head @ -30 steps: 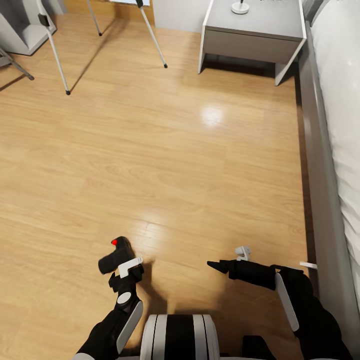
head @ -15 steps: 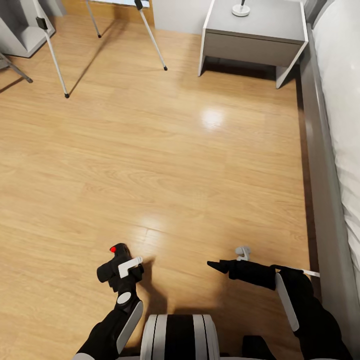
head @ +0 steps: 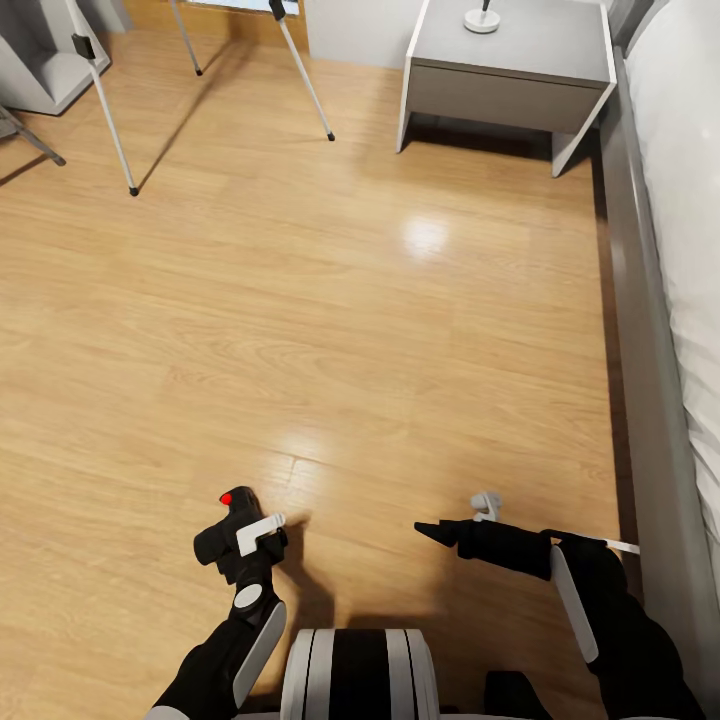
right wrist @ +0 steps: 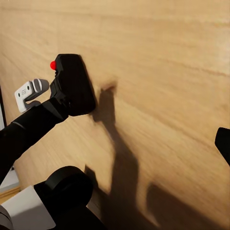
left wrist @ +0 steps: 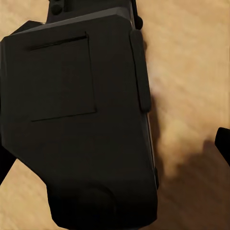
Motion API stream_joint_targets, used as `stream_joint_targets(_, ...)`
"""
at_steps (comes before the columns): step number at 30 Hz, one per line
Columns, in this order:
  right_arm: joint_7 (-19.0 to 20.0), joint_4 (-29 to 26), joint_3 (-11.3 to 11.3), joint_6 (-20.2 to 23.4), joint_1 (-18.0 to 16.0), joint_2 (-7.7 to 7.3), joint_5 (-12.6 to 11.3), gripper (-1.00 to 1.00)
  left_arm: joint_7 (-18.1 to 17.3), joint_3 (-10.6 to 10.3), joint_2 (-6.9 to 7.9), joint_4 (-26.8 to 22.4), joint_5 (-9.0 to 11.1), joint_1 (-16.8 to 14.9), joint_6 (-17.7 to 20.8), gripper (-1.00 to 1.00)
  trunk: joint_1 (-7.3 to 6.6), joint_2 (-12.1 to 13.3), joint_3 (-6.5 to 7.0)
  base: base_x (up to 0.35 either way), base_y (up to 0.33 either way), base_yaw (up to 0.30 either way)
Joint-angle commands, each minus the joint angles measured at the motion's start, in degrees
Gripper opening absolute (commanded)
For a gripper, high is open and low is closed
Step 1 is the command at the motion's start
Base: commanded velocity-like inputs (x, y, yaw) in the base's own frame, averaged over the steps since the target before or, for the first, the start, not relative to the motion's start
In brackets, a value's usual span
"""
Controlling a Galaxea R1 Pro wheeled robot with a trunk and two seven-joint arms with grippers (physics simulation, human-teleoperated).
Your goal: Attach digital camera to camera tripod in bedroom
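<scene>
The light wood floor (head: 380, 330) is spreading wide beneath the robot, with the grey-framed bed (head: 650, 330) running along its right edge, a grey nightstand (head: 505, 85) standing at the bed's head end, and the camera tripod (head: 105, 110) planting its silver legs far across the floor from the bed. The left gripper (head: 250, 535) is clamping shut around the digital camera (head: 228, 520), carrying it low over the floor, well apart from the tripod. The right gripper (head: 455, 520) is hovering near the bed frame, gaping open and carrying nothing.

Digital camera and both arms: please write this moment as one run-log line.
digital camera: held in left pincer above floor | right pincer: holds nothing | camera tripod: ahead, far left | attach: not yet done
</scene>
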Motion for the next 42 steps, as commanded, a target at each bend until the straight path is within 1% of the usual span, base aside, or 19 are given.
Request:
stream_joint_targets(1,-0.08,0.00,-0.03,0.45,-0.02,0.00,-0.41,1.00,0.30,-0.22,0.04,0.02,0.60,-0.03,-0.38,1.00,-0.01,-0.01,-0.03,0.000,0.000,0.000)
stream_joint_targets(8,-0.08,0.00,-0.03,0.45,-0.02,0.01,-0.41,1.00,0.30,-0.20,0.04,0.06,0.72,-0.03,-0.31,1.00,-0.01,-0.01,-0.03,0.000,0.000,0.000)
stream_joint_targets(9,-0.08,0.00,-0.03,0.45,-0.02,0.01,-0.41,1.00,0.30,-0.20,0.04,0.06,0.72,-0.03,-0.31,-1.00,-0.01,-0.01,-0.03,0.000,0.000,0.000)
stream_joint_targets(28,-0.08,0.00,-0.03,0.45,-0.02,0.01,-0.56,1.00,0.51,-0.25,-0.06,-0.99,0.60,-0.03,-0.35,-1.00,-0.01,-0.01,-0.03,0.000,0.000,0.000)
stream_joint_targets(29,-0.07,0.00,-0.03,0.45,-0.02,0.01,-0.57,1.00,0.60,-0.30,-0.13,-1.35,0.57,-0.03,-0.28,-1.00,-0.01,-0.01,-0.03,0.000,0.000,0.000)
stream_joint_targets(31,-0.02,0.00,-0.08,0.45,-0.02,-0.04,-0.53,1.00,1.66,-0.54,-0.36,-6.31,0.35,-0.03,0.43,-1.00,-0.01,-0.01,-0.03,0.000,0.000,0.000)
stream_joint_targets(32,-0.01,-0.02,-0.09,0.45,-0.02,-0.05,-0.53,1.00,1.88,-0.60,-0.37,-7.59,0.33,-0.03,0.71,-1.00,-0.01,-0.01,-0.03,0.000,0.000,0.000)
stream_joint_targets(33,-0.01,-0.01,-0.10,0.45,-0.02,-0.04,-0.50,1.00,2.28,-0.68,-0.38,-11.85,0.27,-0.03,3.83,-1.00,-0.01,-0.01,-0.03,0.000,0.000,0.000)
stream_joint_targets(35,0.00,0.00,-0.11,0.45,-0.02,-0.01,-0.41,1.00,2.69,-0.77,-0.39,-21.48,0.24,-0.03,14.14,-1.00,-0.01,-0.01,-0.03,0.000,0.000,0.000)
stream_joint_targets(36,0.00,-0.03,-0.11,0.45,-0.02,-0.01,-0.40,1.00,2.78,-0.80,-0.39,-25.54,0.33,-0.03,19.05,-1.00,-0.01,-0.01,-0.03,0.000,0.000,0.000)
stream_joint_targets(38,0.03,-0.02,-0.11,0.45,-0.02,0.00,-0.40,1.00,2.83,-0.81,-0.40,-28.93,0.40,-0.03,23.32,-1.00,-0.01,-0.01,-0.03,0.000,0.000,0.000)
stream_joint_targets(42,0.07,-0.01,-0.12,0.45,-0.02,0.01,-0.41,1.00,2.90,-0.89,-0.40,-34.12,0.52,-0.03,29.85,-1.00,-0.01,-0.01,-0.03,0.000,0.000,0.000)
